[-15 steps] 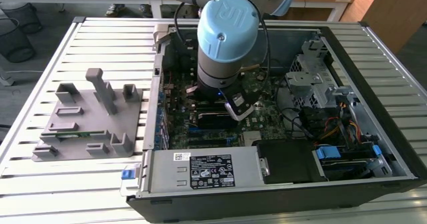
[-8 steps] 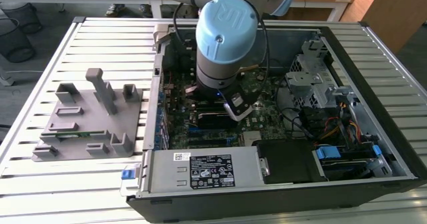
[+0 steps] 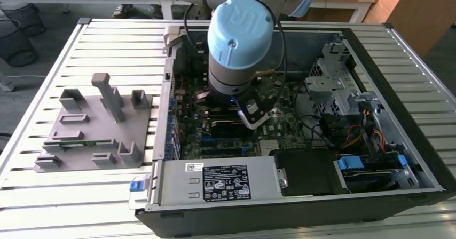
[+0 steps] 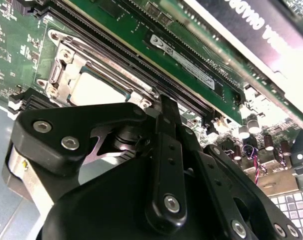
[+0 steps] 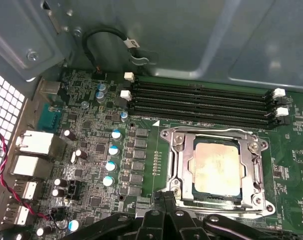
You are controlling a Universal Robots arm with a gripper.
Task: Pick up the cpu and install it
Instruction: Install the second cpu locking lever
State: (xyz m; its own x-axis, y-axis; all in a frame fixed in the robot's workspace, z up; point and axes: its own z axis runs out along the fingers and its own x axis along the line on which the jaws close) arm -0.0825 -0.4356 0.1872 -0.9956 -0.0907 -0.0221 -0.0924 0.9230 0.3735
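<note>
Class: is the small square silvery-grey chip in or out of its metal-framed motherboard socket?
In. The small square silvery-grey chip lies flat inside the metal-framed socket, its frame around it, in both wrist views.

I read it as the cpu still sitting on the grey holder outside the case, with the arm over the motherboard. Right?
Not quite. The cpu already lies inside the socket frame on the motherboard, as both wrist views show. The arm is indeed over the motherboard, with the gripper just beside the socket. In the exterior view, the grey holder stands outside the case.
</note>
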